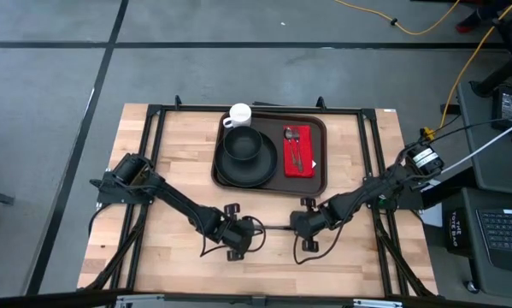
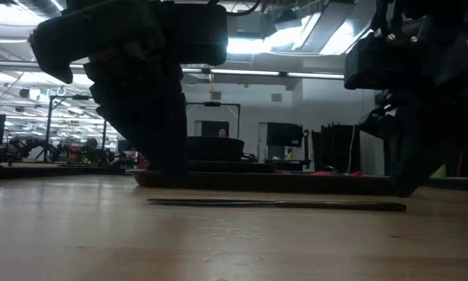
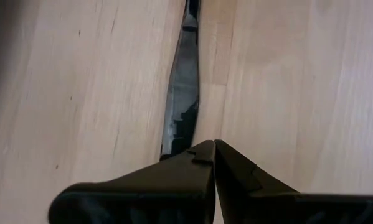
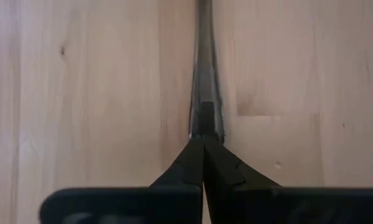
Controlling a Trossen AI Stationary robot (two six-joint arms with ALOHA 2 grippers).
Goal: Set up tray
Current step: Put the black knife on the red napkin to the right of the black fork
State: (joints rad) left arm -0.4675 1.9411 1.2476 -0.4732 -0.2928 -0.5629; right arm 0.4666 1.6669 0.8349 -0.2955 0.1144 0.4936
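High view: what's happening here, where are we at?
The tray sits at the far middle of the table and already holds a black plate with a bowl, a white mug, and a red napkin with a spoon and a fork on it. Both arms are down near the table's front. The left gripper and right gripper face each other with jaws shut, at either end of a knife lying flat on the wood.
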